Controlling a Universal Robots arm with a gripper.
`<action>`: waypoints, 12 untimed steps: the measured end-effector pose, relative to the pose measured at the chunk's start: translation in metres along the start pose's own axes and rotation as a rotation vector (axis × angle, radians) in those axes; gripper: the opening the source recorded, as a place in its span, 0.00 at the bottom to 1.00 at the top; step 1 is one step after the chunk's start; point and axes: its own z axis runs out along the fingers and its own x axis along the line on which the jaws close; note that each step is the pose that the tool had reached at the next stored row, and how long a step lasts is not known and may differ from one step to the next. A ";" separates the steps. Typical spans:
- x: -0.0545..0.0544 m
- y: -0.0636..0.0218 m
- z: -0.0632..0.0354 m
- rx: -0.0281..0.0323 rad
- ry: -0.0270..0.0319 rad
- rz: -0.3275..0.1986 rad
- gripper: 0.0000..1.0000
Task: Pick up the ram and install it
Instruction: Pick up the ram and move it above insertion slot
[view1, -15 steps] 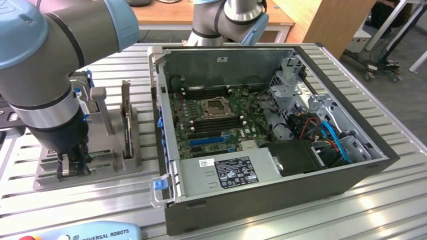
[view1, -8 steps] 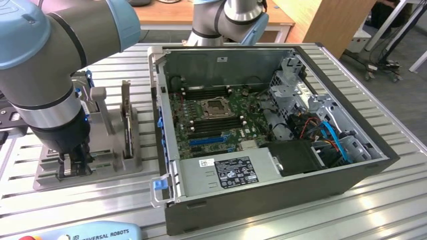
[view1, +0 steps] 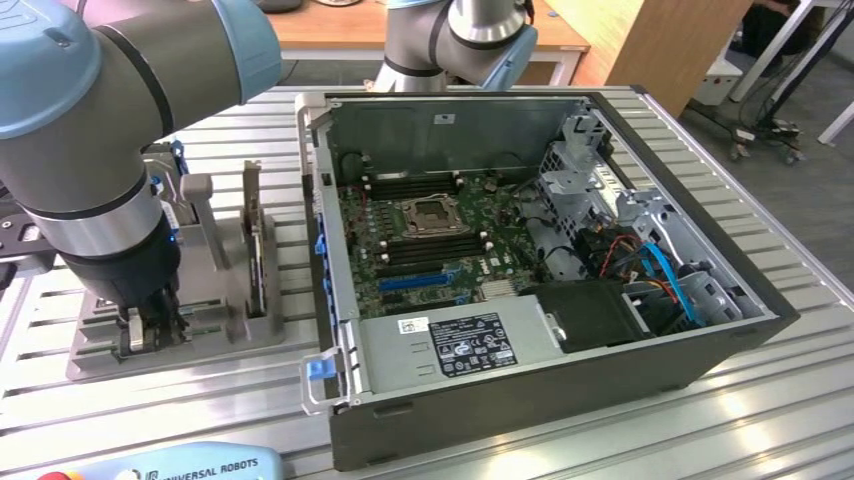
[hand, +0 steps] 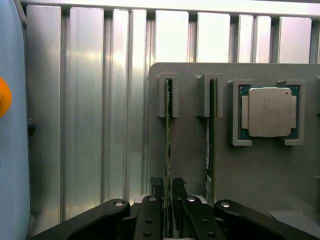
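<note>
Outdoors of nothing, the scene is set in a workshop: a table (view1: 747, 400) of ribbed aluminium slats is seen, its grooves catching bright glare. An open case (view1: 534, 400) is laid on it, with the green board (view1: 427, 230) exposed inside. To the exterior view's left of the case, a grey holder (view1: 200, 350) is set on the slats. A blue pendant (view1: 174, 465) is partly seen at the near edge of the table. Behind the table, a wooden desk (view1: 400, 25) and a tall wooden panel (view1: 667, 40) are seen, and the base of a second arm (view1: 454, 40) is mounted at the far edge. Grey floor and metal stands are visible at the far right of that view.

The gripper (view1: 144, 335) is lowered onto the holder. In the wrist view, the ram (hand: 168, 140) is stood on edge in one slot, and the gripper (hand: 168, 186) is placed astride it: one finger (hand: 156, 187) is seen on each side, with a thin gap left, so the jaws are not closed on the stick. A second stick (hand: 210, 140) is held in the neighbouring slot, and a processor (hand: 270, 111) is seated in a pocket beside it.
</note>
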 end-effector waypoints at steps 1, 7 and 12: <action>0.000 0.0000 0.0000 0.0000 0.0000 0.000 0.21; 0.000 -0.0004 0.0000 0.0001 -0.0001 0.000 0.21; 0.000 -0.0021 0.0000 0.0001 0.0000 0.000 0.21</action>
